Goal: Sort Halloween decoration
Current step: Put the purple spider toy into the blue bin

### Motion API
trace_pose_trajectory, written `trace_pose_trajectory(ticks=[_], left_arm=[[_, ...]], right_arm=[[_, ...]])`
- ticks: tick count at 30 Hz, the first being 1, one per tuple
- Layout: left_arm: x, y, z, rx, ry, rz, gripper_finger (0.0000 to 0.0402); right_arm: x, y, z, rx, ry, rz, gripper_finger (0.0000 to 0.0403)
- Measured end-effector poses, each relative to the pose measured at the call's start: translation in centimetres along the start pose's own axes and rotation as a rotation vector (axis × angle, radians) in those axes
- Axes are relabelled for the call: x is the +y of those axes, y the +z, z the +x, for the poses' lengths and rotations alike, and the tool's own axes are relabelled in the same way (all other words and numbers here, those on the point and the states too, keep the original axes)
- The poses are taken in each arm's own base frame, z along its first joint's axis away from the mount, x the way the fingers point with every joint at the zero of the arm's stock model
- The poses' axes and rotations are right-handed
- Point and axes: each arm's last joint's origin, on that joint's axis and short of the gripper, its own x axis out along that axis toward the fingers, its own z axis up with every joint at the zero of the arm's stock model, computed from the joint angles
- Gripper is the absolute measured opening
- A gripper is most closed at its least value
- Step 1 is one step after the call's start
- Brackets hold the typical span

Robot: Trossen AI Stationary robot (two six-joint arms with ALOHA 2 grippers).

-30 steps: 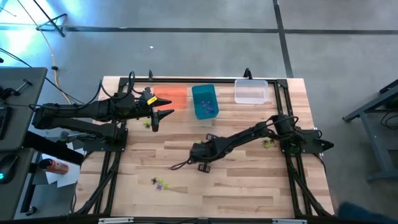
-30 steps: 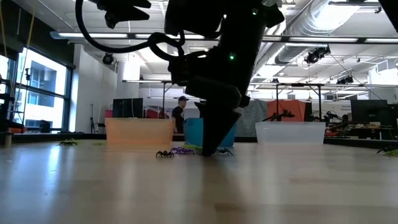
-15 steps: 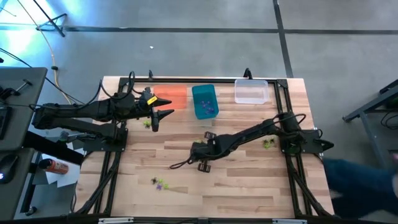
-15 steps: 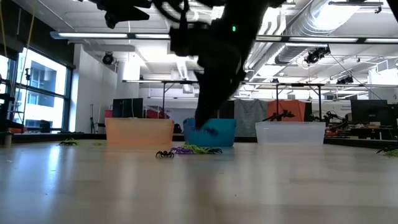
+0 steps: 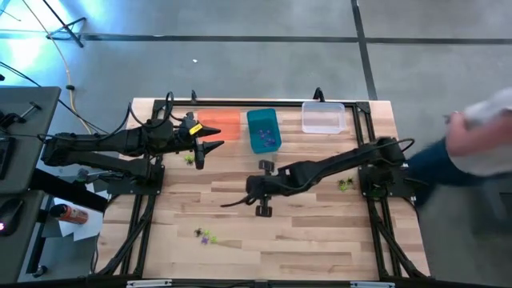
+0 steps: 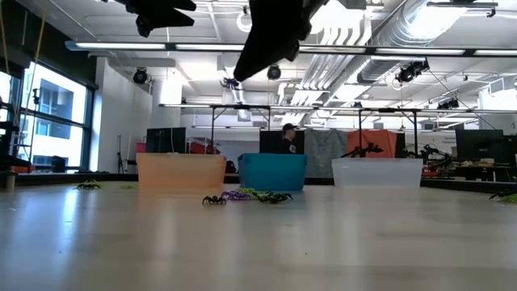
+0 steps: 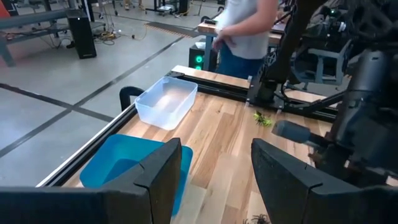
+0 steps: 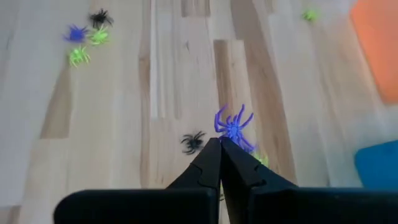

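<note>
Wooden bench planks are carrying everything I am working with. I am holding a purple spider (image 8: 233, 127) pinched at the tip of the right gripper (image 8: 219, 144), whose jaws are clamped tight on it; in the low view it is dangling as a tiny dark shape (image 6: 232, 82) well above the bench. I am judging that I am carrying it this high so it clears the bin walls on the way to a bin.

Other spiders are lying loose: a black one (image 8: 193, 142) and a green one under the gripper, a small cluster (image 5: 206, 235) near the bench's front edge, one (image 5: 345, 185) by the right edge, one (image 5: 189, 158) near the left gripper.

Along the back edge the orange bin (image 5: 221, 125), teal bin (image 5: 262, 130) and clear bin (image 5: 323, 118) are standing in a row. My left gripper (image 5: 206, 140) is waiting with its fingers parted and empty, hovering just beside the orange bin, so it may be crowding that end of the row. A person (image 5: 472, 148) is passing beyond the right edge.
</note>
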Motion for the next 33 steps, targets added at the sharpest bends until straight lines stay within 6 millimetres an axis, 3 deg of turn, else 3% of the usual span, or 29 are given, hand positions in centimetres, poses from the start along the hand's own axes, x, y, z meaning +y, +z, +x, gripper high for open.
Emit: trace_pose_trajectory(ticks=[16, 27, 30, 33], left_arm=[[0.0, 0.0, 0.0, -0.002, 0.005, -0.027, 0.0184], [0.0, 0.0, 0.0, -0.002, 0.004, -0.027, 0.0184], [0.0, 0.0, 0.0, -0.003, 0.004, -0.027, 0.0184], [0.0, 0.0, 0.0, -0.002, 0.004, -0.027, 0.0184]], right_arm=[[-5.5, 1.1, 0.2, -0.027, -0.086, -0.023, 0.0], [-9.4, 0.0, -3.3, 0.107, -0.112, -0.049, 0.0], [-10.5, -1.1, -4.2, 0.077, -0.096, -0.052, 0.0], [-11.7, -3.6, -5.0, -0.006, -0.086, -0.001, 0.0]])
